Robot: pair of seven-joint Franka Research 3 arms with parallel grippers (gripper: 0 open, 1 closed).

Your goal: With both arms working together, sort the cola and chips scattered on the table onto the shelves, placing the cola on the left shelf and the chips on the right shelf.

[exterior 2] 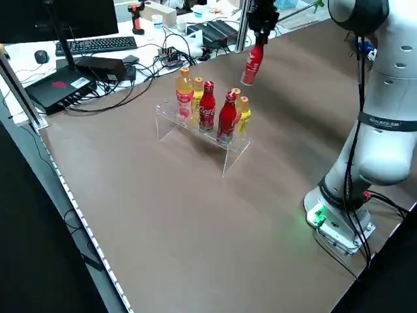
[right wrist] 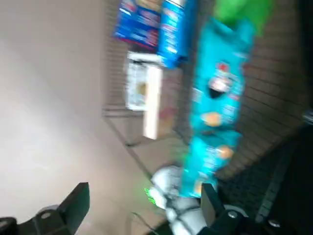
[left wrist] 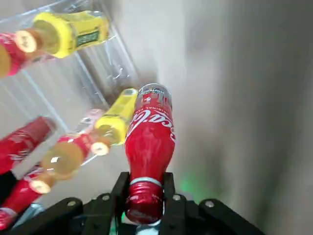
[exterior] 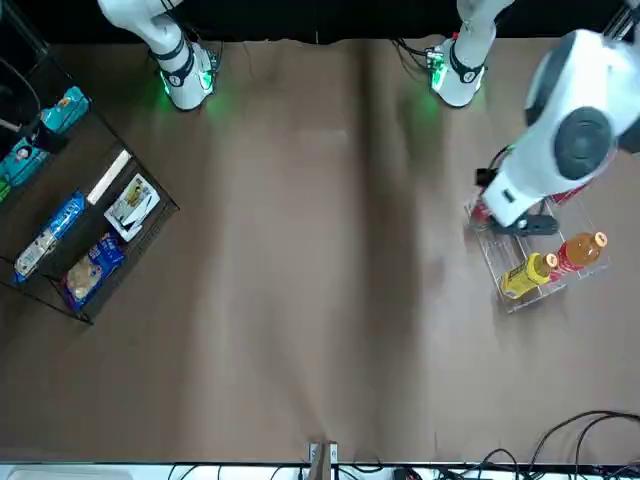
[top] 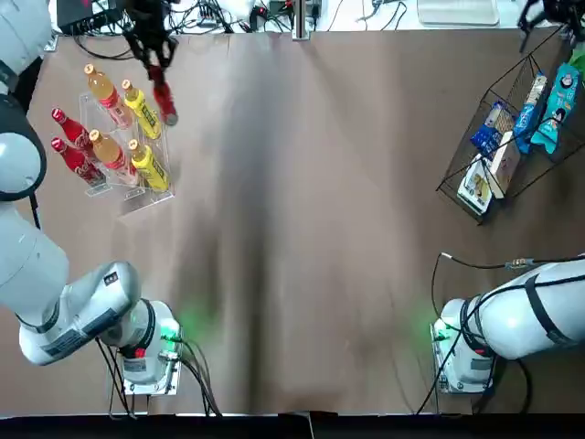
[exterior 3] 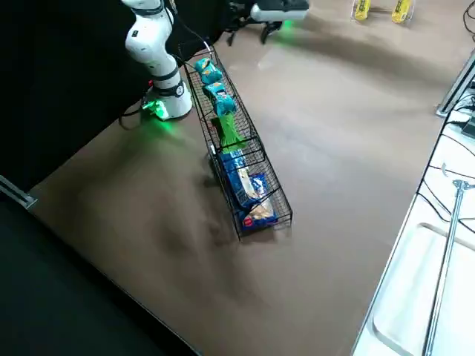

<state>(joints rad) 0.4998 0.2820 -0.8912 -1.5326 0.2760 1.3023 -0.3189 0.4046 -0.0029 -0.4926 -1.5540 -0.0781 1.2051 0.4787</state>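
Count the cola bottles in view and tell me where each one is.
3. Two cola bottles stand in the left shelf: one, another. The third hangs by its cap in the left gripper, beside the shelf. None seems hidden.

Glossy red metal cola bottle (left wrist: 149, 147), clear shiny acrylic left shelf (top: 137, 197), black wire-mesh right shelf (top: 512, 101), matt brown counter (top: 302, 229).

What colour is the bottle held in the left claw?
Red bottle, white lettering; left wrist view shows it best.
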